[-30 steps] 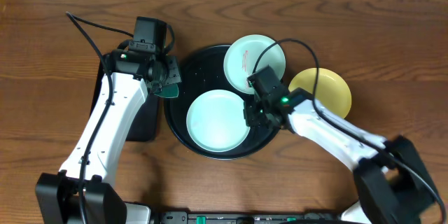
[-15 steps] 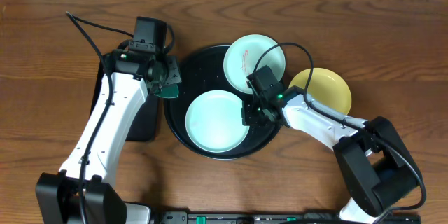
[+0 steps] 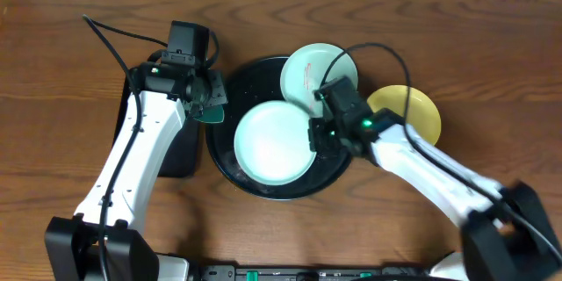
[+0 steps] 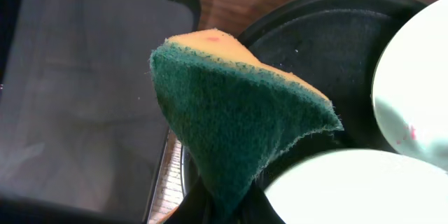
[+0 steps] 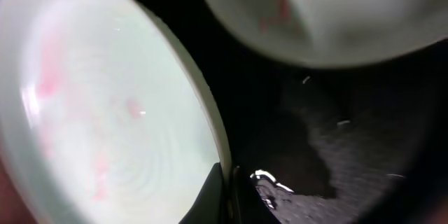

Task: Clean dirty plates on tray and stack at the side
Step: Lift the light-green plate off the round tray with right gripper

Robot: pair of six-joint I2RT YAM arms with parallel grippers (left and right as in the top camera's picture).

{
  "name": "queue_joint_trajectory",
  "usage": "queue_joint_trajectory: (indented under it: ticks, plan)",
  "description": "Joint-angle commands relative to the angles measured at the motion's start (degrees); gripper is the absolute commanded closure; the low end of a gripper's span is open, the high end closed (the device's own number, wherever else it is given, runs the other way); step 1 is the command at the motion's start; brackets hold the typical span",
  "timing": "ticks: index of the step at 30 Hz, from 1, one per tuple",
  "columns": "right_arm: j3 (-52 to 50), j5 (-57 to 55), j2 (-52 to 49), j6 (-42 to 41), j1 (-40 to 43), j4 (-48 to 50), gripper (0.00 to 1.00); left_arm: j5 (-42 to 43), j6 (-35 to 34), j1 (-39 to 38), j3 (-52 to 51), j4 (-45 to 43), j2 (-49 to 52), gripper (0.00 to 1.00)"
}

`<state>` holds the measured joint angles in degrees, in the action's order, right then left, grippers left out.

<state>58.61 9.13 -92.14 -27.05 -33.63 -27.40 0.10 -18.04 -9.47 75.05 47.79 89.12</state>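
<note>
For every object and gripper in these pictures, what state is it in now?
Left gripper: shut on the sponge.
Right gripper: shut on the rim of the near aqua plate.
Near aqua plate: on the round tray, faint pink smears.
Far aqua plate: on the round tray, red smear.
Yellow plate: on the table beside the round tray, partly hidden.

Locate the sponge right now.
Overhead, the green-and-yellow sponge is pinched in the left gripper, over the left rim of the round black tray, beside the rectangular tray.
</note>
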Motion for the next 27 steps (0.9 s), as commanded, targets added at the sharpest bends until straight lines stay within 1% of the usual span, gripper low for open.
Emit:
queue_joint_trajectory:
  ticks: [1, 6, 7, 17, 23, 27]
  plan:
    - [1.51, -9.33, 6.08, 5.38, -0.85, -1.03, 0.99, 0.37, -0.28, 0.09, 0.83, 0.15, -0.02, 0.92]
    - [1.51, -21.68, 10.1, 10.1, -3.87, -1.33, 0.99, 0.37, -0.28, 0.09, 0.83, 0.15, -0.02, 0.93]
    - [1.51, -27.34, 10.84, 11.82, -5.66, -1.33, 0.99, 0.37, -0.28, 0.09, 0.83, 0.15, -0.02, 0.93]
    - [1.51, -49.66, 11.26, 17.25, -15.78, -0.9, 0.99, 0.37, -0.28, 0.09, 0.83, 0.15, -0.02, 0.93]
    - [1.51, -64.65, 11.26, 25.88, -22.69, 3.63, 0.99, 0.37, -0.28, 0.09, 0.83, 0.17, -0.02, 0.92]
    - [1.51, -72.3, 11.26, 32.85, -25.86, 9.7, 0.99, 0.37, -0.28, 0.09, 0.83, 0.17, -0.02, 0.93]
